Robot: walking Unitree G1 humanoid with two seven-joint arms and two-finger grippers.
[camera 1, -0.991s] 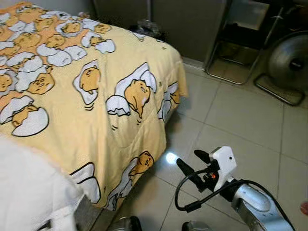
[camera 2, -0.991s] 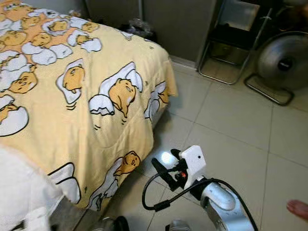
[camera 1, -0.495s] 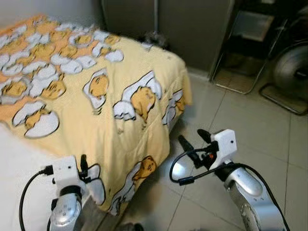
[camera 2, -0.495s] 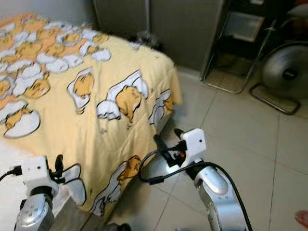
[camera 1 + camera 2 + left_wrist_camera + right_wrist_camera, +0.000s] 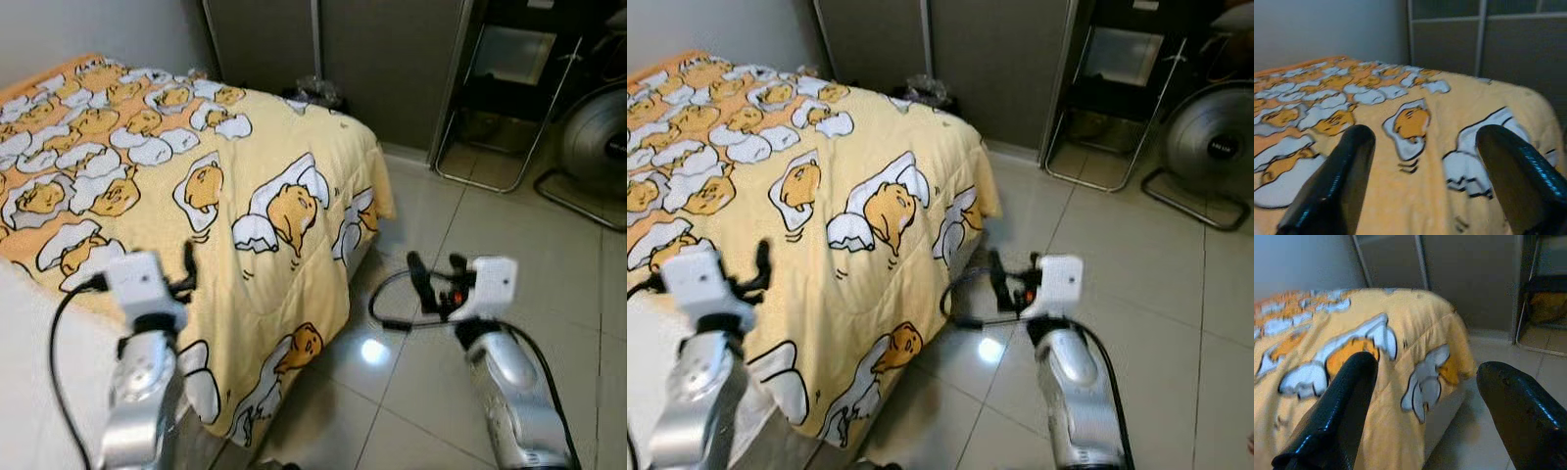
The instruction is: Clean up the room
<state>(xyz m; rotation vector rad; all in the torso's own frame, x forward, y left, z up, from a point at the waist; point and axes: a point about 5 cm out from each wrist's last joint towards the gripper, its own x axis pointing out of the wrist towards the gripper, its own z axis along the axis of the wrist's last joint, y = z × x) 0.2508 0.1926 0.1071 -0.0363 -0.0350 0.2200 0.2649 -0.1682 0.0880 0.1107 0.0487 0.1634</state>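
Left eye view shows us standing at the foot corner of a bed (image 5: pixel 59 392), which runs from 12 toward 9 o'clock. Over it lies a soft, quilted yellow blanket (image 5: pixel 284 108) printed with cartoon eggs in white shells; its corner hangs down in loose folds almost to the floor (image 5: pixel 509 245), a glossy pale tile floor that mirrors a lamp as a bright spot. Our left gripper (image 5: pixel 1420 147) is raised over the near edge of the blanket, its long black fingers spread wide with nothing between them. Our right gripper (image 5: pixel 1425 382) is up over the tiles at 2 o'clock, just off the hanging corner, fingers likewise wide and empty; a black cable loops from its white wrist housing. Beyond the bed, at 12 o'clock, a crumpled dark bundle (image 5: pixel 315 93) sits against grey sliding cabinet doors (image 5: pixel 392 59); we cannot tell what it is. At 1 o'clock stands a folding chair (image 5: pixel 500 108) of thin metal tubing, and beside it a round floor fan (image 5: pixel 1210 147) on a wire stand.
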